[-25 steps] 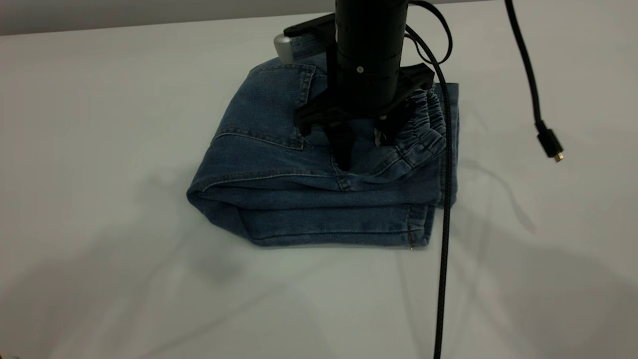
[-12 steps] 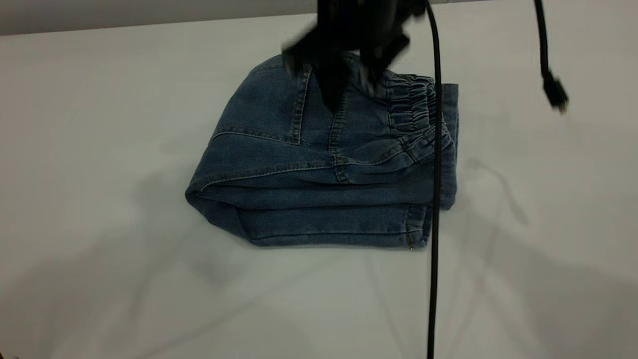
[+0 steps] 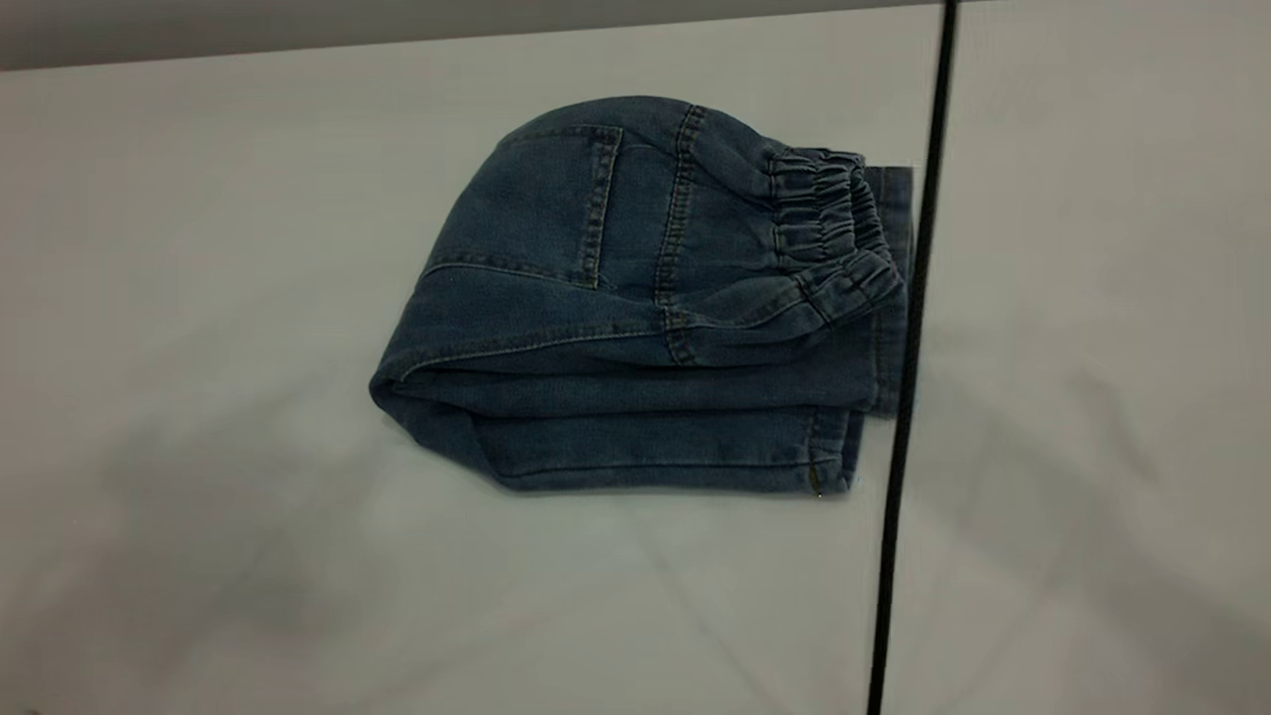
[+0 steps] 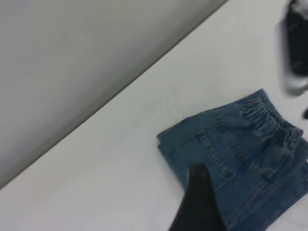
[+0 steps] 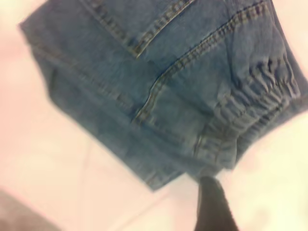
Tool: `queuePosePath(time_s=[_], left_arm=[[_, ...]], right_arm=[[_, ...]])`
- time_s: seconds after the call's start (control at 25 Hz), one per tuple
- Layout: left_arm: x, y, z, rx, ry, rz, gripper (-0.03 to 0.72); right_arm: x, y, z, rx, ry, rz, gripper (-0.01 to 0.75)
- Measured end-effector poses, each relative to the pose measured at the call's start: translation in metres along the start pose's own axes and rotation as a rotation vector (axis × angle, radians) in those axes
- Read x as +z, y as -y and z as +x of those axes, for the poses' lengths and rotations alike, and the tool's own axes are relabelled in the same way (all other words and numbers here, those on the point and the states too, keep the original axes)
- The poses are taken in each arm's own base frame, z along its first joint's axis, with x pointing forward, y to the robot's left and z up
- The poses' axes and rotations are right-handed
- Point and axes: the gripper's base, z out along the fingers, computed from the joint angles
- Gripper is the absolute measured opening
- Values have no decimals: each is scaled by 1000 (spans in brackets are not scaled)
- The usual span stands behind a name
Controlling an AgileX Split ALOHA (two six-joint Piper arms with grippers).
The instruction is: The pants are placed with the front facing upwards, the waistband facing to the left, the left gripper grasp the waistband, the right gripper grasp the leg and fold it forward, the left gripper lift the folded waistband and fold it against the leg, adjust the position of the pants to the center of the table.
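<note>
The folded pants (image 3: 645, 308) lie on the white table (image 3: 199, 248); each tool's state seems unreadable.

black cable (image 3: 909, 357) | hangs vertically | grey wall (image 3: 298, 25) | behind

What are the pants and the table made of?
The pants look like blue denim: a woven, slightly faded cloth with orange stitched seams. Their waistband is puckered, so probably elastic inside. The table looks smooth and matte, pale grey-white; it could be laminate or plastic, but that's hard to tell.
</note>
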Motion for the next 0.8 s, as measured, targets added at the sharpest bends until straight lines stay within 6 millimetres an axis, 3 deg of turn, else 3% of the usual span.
queuePosePath(time_s=[0.16, 0.4, 0.56, 0.8], left_arm=[[-13, 6, 14, -104, 3, 4, 498], [-22, 19, 52, -186, -41, 12, 498], [-30, 30, 84, -229, -64, 15, 498], [-43, 50, 145, -267, -82, 13, 498]], right_arm=[[-48, -4, 11, 15, 111, -35, 348], [-112, -18, 36, 43, 267, -165, 346], [-138, -26, 60, 54, 324, -238, 347], [-157, -30, 110, 58, 352, -251, 347]])
